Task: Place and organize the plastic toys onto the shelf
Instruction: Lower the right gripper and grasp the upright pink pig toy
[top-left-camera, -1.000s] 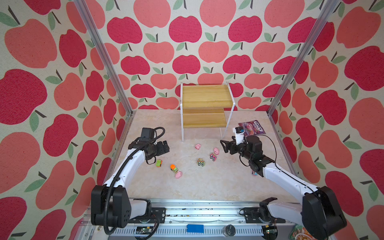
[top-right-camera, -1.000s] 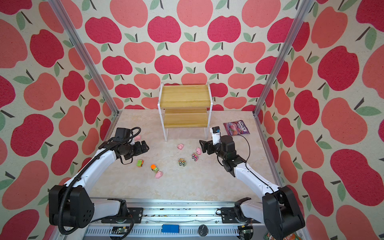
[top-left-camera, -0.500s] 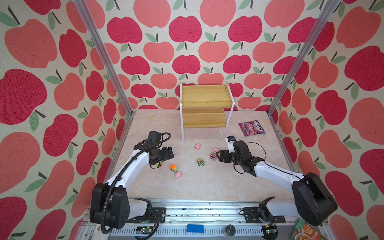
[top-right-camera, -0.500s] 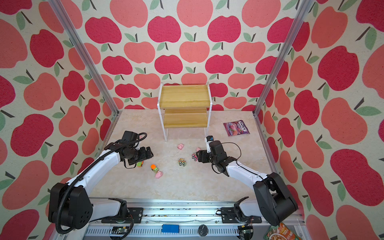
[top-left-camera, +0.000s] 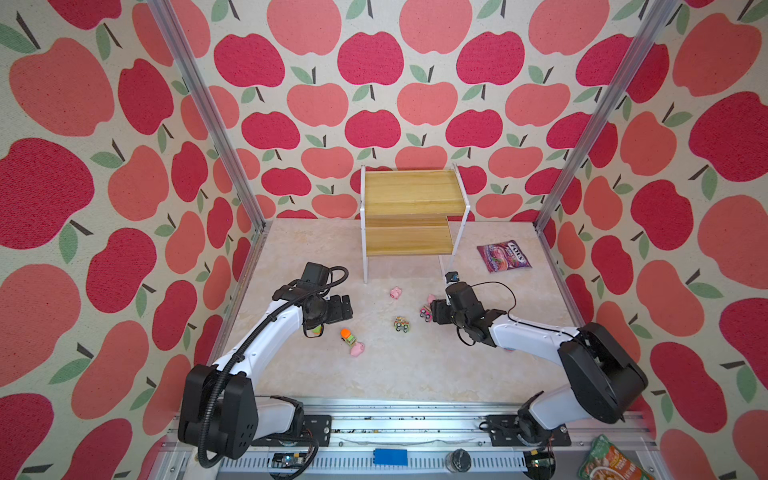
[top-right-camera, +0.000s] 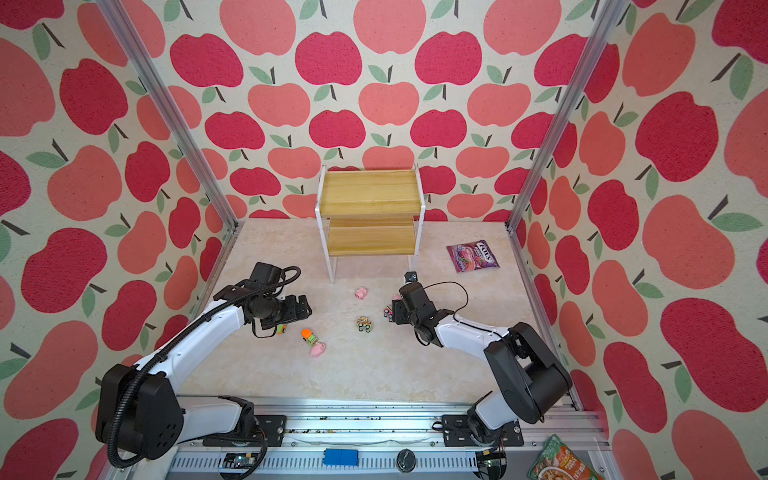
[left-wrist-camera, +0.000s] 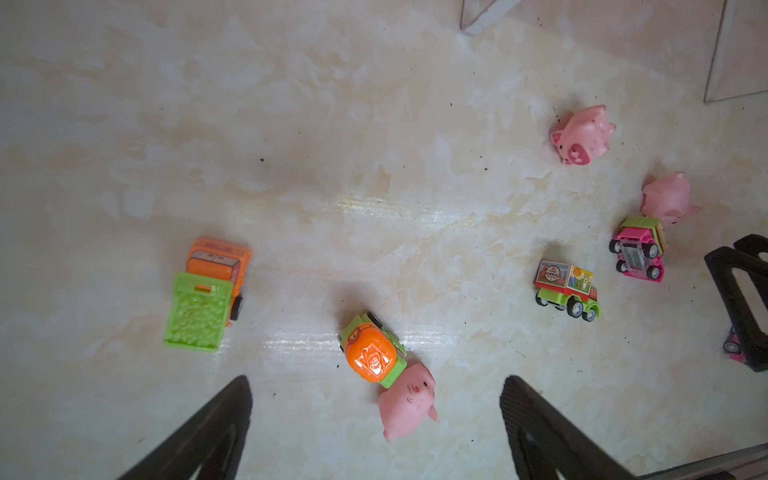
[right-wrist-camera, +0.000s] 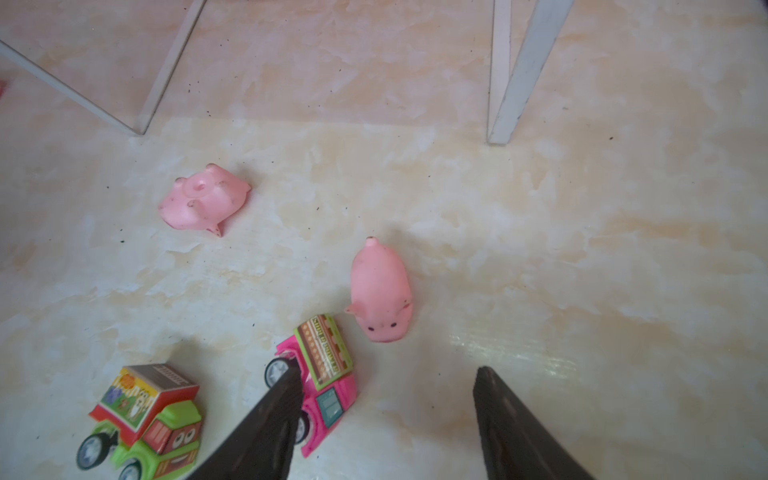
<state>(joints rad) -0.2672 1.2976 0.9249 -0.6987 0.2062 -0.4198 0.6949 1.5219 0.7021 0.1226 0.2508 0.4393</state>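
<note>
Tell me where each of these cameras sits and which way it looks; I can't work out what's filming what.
Both top views: high behind the robot, looking down and forward to the shelf; both arms show whole, with left gripper and right gripper.
Left wrist: on the left arm, looking down at the floor; its two open fingers show.
Right wrist: on the right arm, looking low toward the shelf's legs; its fingers show.
Shared: both wrist views catch the pink car and the green truck.

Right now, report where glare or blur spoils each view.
Left wrist view: glare streaks on the tabletop near the orange-drum mixer truck; left gripper's fingers dark, soft. Right wrist view: glare patch near the upright pink pig; right gripper's fingers blurred. Both top views: sharp, evenly lit.
</note>
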